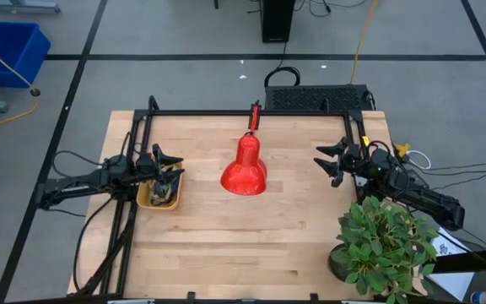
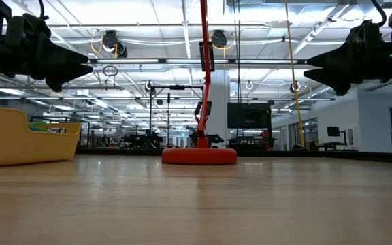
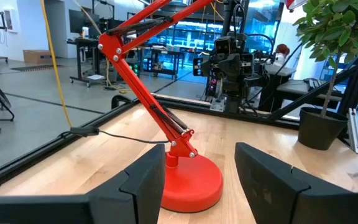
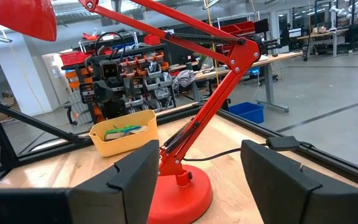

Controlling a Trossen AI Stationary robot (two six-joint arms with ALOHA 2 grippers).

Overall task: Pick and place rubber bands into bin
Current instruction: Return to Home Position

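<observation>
Rubber bands (image 4: 124, 130) are seen piled in the bin (image 4: 128, 144), which sits just under the left gripper (image 1: 174, 165). Its fingers are held apart with nothing pinched. The right gripper (image 1: 321, 162) is raised well off across the lamp (image 1: 245, 169), also spread wide and empty. No loose bands are spotted on the table (image 1: 226, 245). The left arm is clearly the nearer one, and its gripper is already well above the bin's rim.

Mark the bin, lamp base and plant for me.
bin (image 4: 126, 144): right wrist view, front wall.
lamp base (image 3: 194, 183): left wrist view, top of red disc.
plant (image 1: 386, 245): high view, leaves.
</observation>
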